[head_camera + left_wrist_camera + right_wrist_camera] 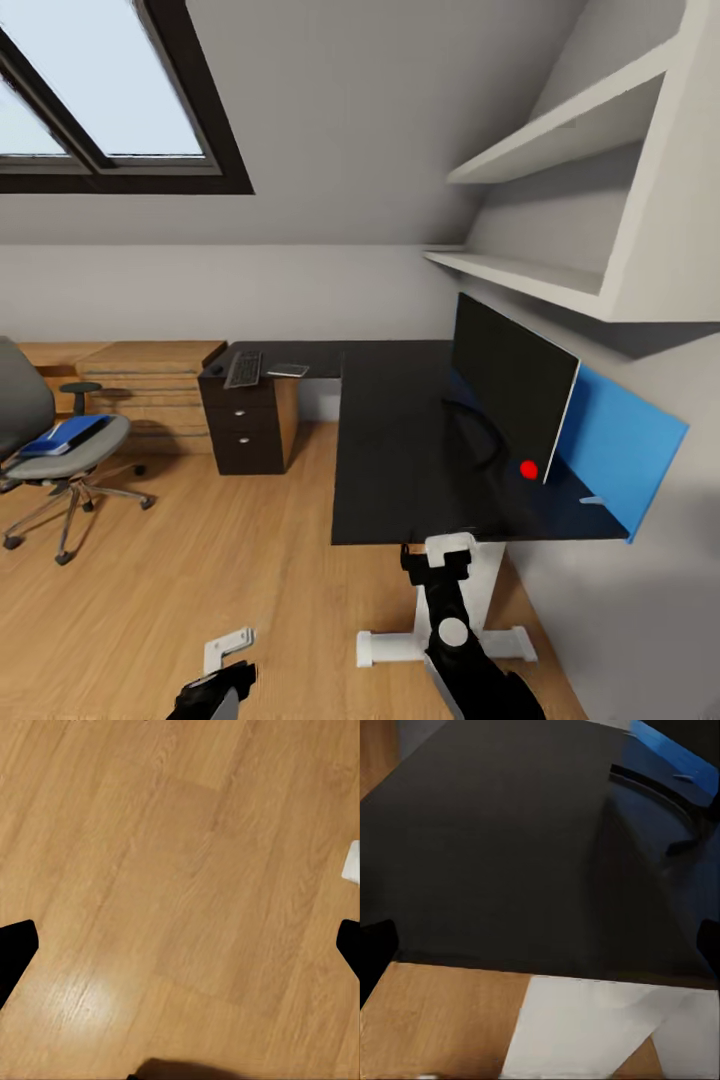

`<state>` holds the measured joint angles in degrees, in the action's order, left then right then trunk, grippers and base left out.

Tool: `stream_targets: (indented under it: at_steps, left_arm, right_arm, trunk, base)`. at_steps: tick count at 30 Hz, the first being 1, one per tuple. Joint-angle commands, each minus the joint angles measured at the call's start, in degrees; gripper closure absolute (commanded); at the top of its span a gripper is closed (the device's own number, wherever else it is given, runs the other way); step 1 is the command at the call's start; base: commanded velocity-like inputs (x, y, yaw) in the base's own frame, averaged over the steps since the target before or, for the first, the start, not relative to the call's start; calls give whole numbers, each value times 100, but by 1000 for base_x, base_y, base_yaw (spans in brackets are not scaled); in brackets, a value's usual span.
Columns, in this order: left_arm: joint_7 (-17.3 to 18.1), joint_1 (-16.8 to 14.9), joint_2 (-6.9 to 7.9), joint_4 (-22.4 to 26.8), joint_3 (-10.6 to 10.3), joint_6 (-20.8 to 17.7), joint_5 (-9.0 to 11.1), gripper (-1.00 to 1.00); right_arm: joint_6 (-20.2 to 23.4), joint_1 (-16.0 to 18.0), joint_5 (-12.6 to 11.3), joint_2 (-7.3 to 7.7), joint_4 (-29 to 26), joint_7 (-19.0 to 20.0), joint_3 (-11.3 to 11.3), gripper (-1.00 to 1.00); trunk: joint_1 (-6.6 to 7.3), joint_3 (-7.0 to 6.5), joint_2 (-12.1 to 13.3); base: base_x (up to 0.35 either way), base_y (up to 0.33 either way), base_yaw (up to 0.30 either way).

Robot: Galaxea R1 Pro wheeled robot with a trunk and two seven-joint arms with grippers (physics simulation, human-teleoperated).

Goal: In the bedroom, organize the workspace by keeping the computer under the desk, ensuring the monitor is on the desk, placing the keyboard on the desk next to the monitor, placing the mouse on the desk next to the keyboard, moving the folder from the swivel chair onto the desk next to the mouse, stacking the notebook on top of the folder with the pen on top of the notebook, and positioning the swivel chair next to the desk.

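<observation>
Both grippers spread and empty, right gripper raised at the black L-shaped desk edge, blue folder on grey swivel chair at 9 o'clock (unfetched), black keyboard at 11.

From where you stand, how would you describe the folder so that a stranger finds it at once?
Look to the left of the black L-shaped desk, where a grey swivel chair stands on the wooden floor. On its seat lies the folder, flat and blue. It is the one blue thing on the chair.
</observation>
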<state>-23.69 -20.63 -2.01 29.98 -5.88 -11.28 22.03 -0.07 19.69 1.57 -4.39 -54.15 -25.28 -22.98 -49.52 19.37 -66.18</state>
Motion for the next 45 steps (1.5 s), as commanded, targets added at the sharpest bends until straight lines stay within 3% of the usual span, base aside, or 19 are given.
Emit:
stream_targets:
  at_steps: [1,5,6,8,10,11,21,26,30,39,45]
  left_arm:
    - [-32,-2,-10,-52,-99,39,-12,-100]
    - [-13,-2,-31,-282,-328,394,-92,-100]
    - [-11,-2,-35,-377,-407,641,-109,-100]
    - [-12,-2,-43,-428,-448,798,-123,-100]
    - [-12,-2,-49,-448,-464,857,-128,-100]
    - [-13,-2,-60,-472,-479,912,-133,-100]
    - [-24,-2,-146,-837,-510,1024,-140,-100]
    - [-47,-2,-312,-995,-519,1395,-145,-100]
    - [-31,-2,-378,-1363,-541,1752,-150,-100]
    - [7,-2,-396,-1582,-557,1845,-147,-100]
    - [650,-2,-365,-1607,-531,1764,-125,-100]
  right_arm:
    - [-24,6,15,-49,164,-24,-44,-100]
    - [-268,7,13,-180,865,-4,-72,-100]
    - [-601,8,9,-225,1441,1,-73,-100]
    - [-1028,8,5,-249,1981,3,-74,-100]
    - [-1327,8,4,-256,2266,-1,-69,-100]
    - [-1738,8,1,-260,2596,-3,-54,-100]
    - [-3264,8,-23,-277,4126,4,-56,-100]
    - [-3440,8,-27,-291,4214,5,-59,-100]
    - [-3478,8,-25,-291,4227,6,-55,-100]
    - [-3491,8,-30,-310,4238,10,-59,-100]
    - [-3452,8,-25,-329,4245,22,-58,-100]
  trunk:
    - [1,7,-5]
    - [1,7,-5]
    - [1,7,-5]
    - [1,7,-5]
    - [1,7,-5]
    - [1,7,-5]
    - [1,7,-5]
    - [1,11,-5]
    - [89,-51,155]
    - [287,-183,516]
    - [419,-275,757]
  base:
    - [-157,306,0]
    - [-156,307,0]
    - [-153,308,0]
    - [-152,308,0]
    - [-151,308,0]
    - [-150,309,0]
    - [-91,296,77]
    - [10,66,253]
    - [2,16,263]
    - [0,2,266]
    - [0,0,268]
